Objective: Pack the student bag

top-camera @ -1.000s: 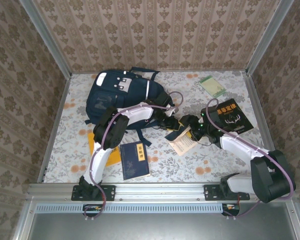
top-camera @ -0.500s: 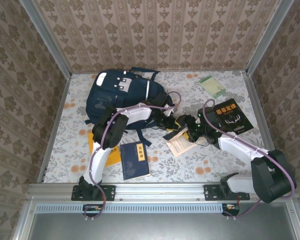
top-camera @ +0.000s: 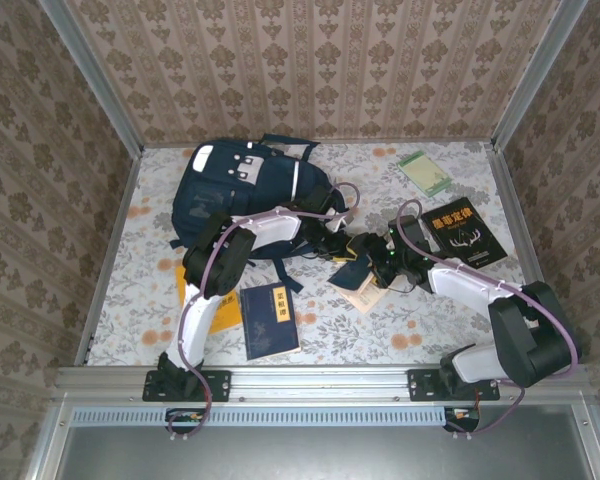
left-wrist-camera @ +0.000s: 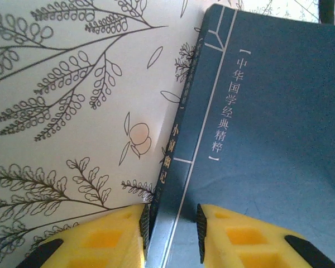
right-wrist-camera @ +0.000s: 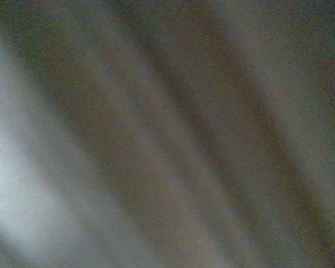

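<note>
The student bag (top-camera: pixel 238 188), a navy backpack with white patches, lies at the back left of the table. My left gripper (top-camera: pixel 342 250) reaches past the bag's right side. In the left wrist view its yellow fingers (left-wrist-camera: pixel 114 237) are shut on the spine edge of a dark teal book (left-wrist-camera: pixel 257 139) with white Chinese lettering, held over the flowered tablecloth (left-wrist-camera: pixel 72 111). The teal book (top-camera: pixel 355 268) shows as a dark patch between the two grippers. My right gripper (top-camera: pixel 378 262) is pressed close against it from the right. Its jaws are hidden, and the right wrist view is a dark blur.
A pale booklet (top-camera: pixel 365 294) lies just under the two grippers. A blue book (top-camera: pixel 270 320) and a yellow item (top-camera: pixel 195 300) lie near the left arm's base. A black book (top-camera: pixel 462 232) and a green booklet (top-camera: pixel 425 172) lie at the right.
My right arm has swung left, up against the teal book and the left gripper. The pale booklet has shifted a little right. The left arm has stayed put.
</note>
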{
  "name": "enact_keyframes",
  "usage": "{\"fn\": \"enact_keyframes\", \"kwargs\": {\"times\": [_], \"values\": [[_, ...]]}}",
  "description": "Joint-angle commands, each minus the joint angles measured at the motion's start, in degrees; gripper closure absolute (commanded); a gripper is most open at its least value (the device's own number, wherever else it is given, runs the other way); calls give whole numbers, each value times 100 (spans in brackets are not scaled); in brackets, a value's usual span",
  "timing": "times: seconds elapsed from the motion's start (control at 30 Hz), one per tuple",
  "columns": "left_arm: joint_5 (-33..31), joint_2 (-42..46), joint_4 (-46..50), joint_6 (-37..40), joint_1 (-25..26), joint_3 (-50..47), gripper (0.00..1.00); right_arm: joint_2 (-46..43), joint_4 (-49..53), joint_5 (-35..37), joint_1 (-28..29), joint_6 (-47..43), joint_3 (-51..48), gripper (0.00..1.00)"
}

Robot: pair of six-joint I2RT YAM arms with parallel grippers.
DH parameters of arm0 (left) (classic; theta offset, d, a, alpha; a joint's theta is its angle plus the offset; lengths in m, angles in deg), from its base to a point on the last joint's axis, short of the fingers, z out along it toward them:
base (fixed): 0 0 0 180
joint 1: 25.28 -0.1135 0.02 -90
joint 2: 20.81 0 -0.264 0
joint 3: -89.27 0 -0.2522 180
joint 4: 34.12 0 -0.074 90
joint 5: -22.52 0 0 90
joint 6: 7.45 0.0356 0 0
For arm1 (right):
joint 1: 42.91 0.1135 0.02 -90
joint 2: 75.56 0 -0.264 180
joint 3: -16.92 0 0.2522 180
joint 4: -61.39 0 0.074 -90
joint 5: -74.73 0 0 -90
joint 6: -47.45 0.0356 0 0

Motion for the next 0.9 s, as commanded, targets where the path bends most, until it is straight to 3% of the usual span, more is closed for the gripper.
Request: {"fn": "enact_keyframes", "kwargs": {"times": [0.0,0.3,0.57,0.67,0.87], "values": [[-45,-62,207,-130,-32,-209,69,-41,196,166,17,-192,303,17],[-52,-61,200,-138,-75,-192,69,-801,1255,648,17,-648,750,24],[-89,94,211,-163,-84,-203,69,-600,1229,588,-107,-733,410,37],[-85,212,215,-200,-84,-220,69,-572,1163,562,-205,-781,258,49],[-305,730,439,-199,-222,-274,64,-878,1533,679,-473,-1064,253,91]]}}
